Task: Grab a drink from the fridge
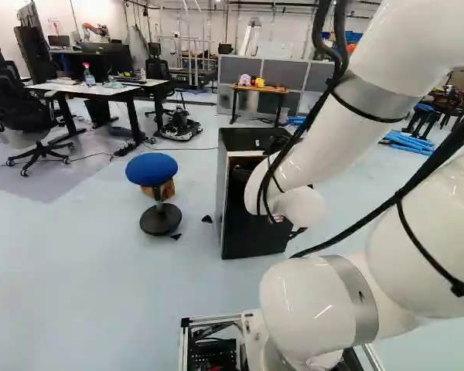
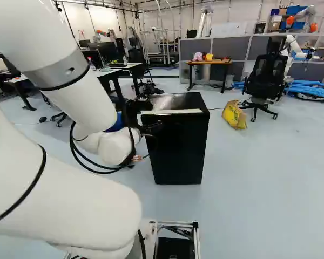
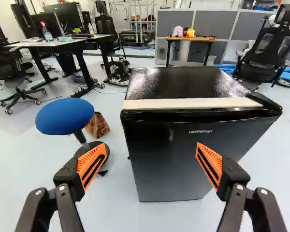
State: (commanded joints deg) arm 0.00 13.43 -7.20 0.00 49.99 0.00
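Fridge (image 3: 166, 154) ahead of gripper (image 2: 154, 116), 2 pads (image 3: 91, 163) apart, stool (image 3: 65, 116) nearby

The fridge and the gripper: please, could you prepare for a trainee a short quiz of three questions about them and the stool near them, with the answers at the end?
1. True or false: the gripper is open, with the fridge ahead of it.
2. Which colour is the seat of the stool? a) red b) blue c) green
3. Fill in: the pads on the fingers are ____.

Key: 1 true; 2 b; 3 orange
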